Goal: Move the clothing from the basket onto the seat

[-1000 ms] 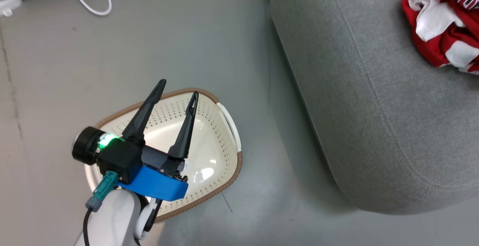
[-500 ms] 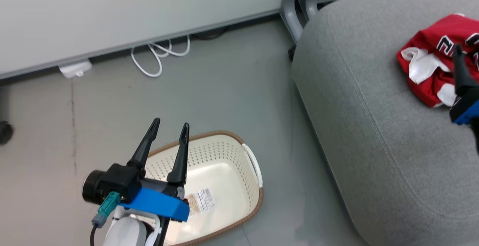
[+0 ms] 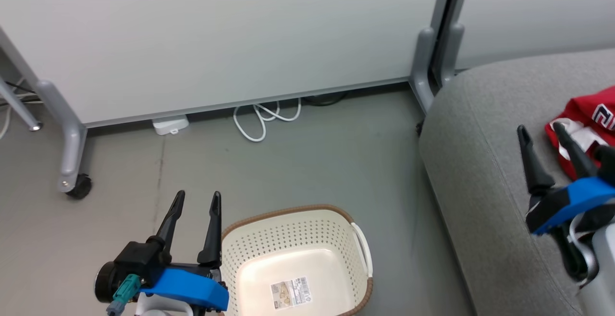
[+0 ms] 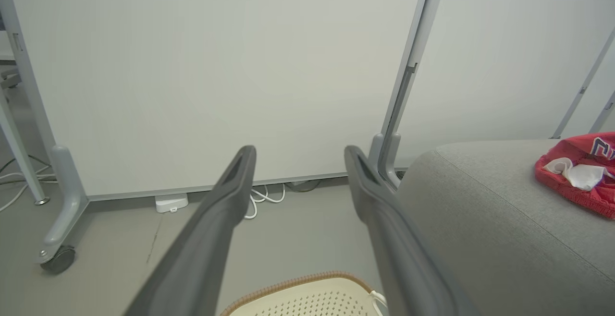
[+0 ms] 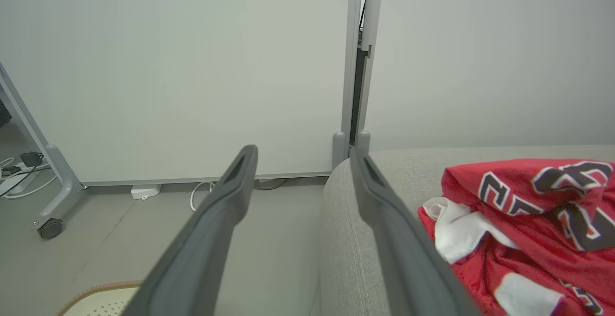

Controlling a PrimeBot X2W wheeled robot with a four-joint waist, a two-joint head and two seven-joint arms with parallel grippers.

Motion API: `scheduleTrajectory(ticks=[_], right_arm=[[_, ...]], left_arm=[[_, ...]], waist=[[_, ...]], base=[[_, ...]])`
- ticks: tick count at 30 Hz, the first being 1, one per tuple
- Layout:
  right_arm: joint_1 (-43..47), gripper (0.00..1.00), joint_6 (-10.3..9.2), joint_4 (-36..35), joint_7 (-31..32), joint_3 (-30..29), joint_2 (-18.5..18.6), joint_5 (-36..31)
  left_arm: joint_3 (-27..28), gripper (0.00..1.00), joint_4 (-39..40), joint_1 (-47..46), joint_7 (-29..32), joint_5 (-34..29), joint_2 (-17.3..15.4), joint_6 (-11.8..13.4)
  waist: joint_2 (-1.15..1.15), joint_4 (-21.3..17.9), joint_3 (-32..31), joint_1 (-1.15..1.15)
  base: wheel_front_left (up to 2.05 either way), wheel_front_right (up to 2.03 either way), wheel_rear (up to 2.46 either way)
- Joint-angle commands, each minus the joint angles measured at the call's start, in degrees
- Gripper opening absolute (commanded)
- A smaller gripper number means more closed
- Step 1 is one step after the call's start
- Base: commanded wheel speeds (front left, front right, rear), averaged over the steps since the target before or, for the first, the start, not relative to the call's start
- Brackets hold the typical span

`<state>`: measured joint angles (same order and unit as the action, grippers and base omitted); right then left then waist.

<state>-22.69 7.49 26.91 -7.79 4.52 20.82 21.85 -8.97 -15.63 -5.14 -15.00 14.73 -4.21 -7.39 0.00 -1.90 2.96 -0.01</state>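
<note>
Yet to start, by the look of it. The basket (image 3: 288, 209) sits on the floor (image 3: 312, 162) at 6 o'clock in the head view. Its inside is bare plastic with only a barcode sticker (image 3: 289, 293) on the bottom. Its near end is cut off by the frame, so that bit can't be checked.

The clothing (image 3: 588, 114) lies in a red-and-white heap on the seat (image 3: 480, 172) at 3 o'clock, running off the right edge. The right wrist view shows big black-and-white letters on it, top of the pile at 3 o'clock (image 5: 528, 210). It also shows in the left wrist view at 3 o'clock (image 4: 581, 176), well apart from the basket.

Left jaws are at 7 o'clock in the head view, just beside the basket's rim, spread apart and gripping nothing. Right jaws are at 3 o'clock above the seat, near the heap, also spread and not touching cloth as far as can be told.

Judgement: every garment in view is on the seat, so the move looks still to be done, with the heap left to fetch. A white cable (image 3: 262, 121) lies by the wall at 12 o'clock and isn't involved.
</note>
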Motion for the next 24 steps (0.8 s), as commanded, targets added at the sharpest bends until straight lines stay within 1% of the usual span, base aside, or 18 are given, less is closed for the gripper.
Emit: scheduleTrajectory(ticks=[1, 6, 9, 13, 19, 24], right_arm=[[2.58, 1.0, 0.01, -1.7, 0.39, -0.69, -1.28, -0.86], [9.13, 1.0, 0.01, -8.51, 2.01, -3.53, -5.54, -3.86], [12.42, 1.0, 0.01, -11.64, 2.43, -5.4, -8.4, -5.25], [15.91, 1.0, 0.01, -14.73, 2.95, -6.49, -11.69, -6.79], [19.17, 1.0, 0.01, -17.38, 3.52, -6.16, -14.41, -8.41], [20.83, 1.0, 0.01, -18.09, 3.61, -5.87, -15.64, -9.08]], left_arm=[[0.75, 1.0, -0.36, 0.63, -0.26, -0.47, 0.1, -0.12], [3.07, 1.0, -1.21, 1.4, -0.27, -1.11, 0.39, -0.11], [4.33, 1.0, -1.72, 1.51, -0.27, -1.3, 0.52, -0.12], [5.36, 1.0, -2.24, 1.86, -0.26, -1.67, 0.63, -0.12], [5.93, 1.0, -3.13, 2.37, -0.26, -1.82, 0.58, -0.12], [6.06, 1.0, -3.64, 2.81, -0.27, -1.74, 0.61, -0.12]], waist=[[0.0, 1.94, -1.78, 0.01], [0.0, 3.85, -2.93, 0.01], [0.0, 4.81, -3.23, 0.01], [0.0, 5.6, -3.5, 0.01], [0.0, 6.35, -3.83, 0.01], [0.0, 6.65, -4.04, 0.01]], base=[[0.0, 0.0, 0.0], [0.0, 0.0, 0.0], [0.0, 0.0, 0.0], [0.0, 0.0, 0.0], [0.0, 0.0, 0.0], [0.0, 0.0, 0.0]])
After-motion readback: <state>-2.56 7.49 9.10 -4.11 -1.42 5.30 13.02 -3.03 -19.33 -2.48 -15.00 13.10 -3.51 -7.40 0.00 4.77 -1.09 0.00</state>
